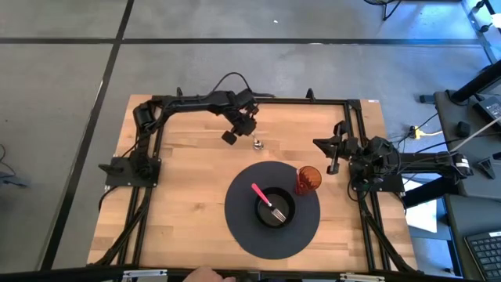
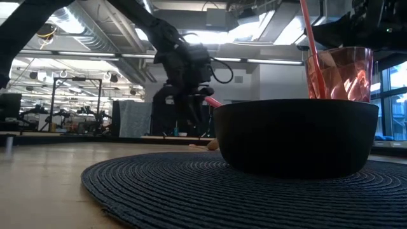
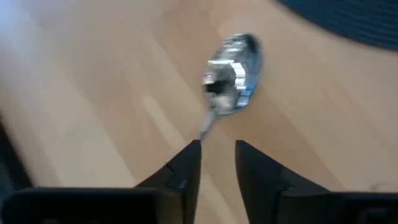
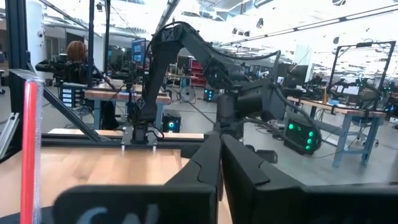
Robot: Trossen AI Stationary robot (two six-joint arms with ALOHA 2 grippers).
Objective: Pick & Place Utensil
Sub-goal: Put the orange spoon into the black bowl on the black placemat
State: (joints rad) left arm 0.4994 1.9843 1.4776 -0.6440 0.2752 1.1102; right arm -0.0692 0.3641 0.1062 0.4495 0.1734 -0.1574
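Observation:
A silver spoon (image 3: 231, 76) lies flat on the wooden table (image 1: 180, 196), its bowl away from my left gripper (image 3: 217, 149); it shows as a small glint (image 1: 256, 143) in the high view, just beyond the black round placemat (image 1: 243, 227). My left gripper (image 1: 244, 131) hovers low over the spoon's handle end, fingers a little apart. A black bowl (image 1: 275, 208) on the placemat holds a pink-handled fork (image 1: 262, 196). An orange cup (image 1: 308, 179) stands on the mat's right rim. My right gripper (image 4: 221, 140) is shut and waits by the table's right side (image 1: 332, 163). My left gripper comes slanting down at the spoon's thin handle (image 3: 205, 127), which runs in behind one fingertip (image 3: 191, 155). That fingertip hides the handle's end, so I cannot tell whether it touches. The spoon lies flat on the wood.
A dark metal frame (image 1: 235, 100) runs along the far and side edges of the table. In the low view the bowl (image 2: 296, 137) and the cup (image 2: 340, 73) stand close, and a pink rod (image 2: 308, 44) rises by the cup. Bare wood lies left of the placemat.

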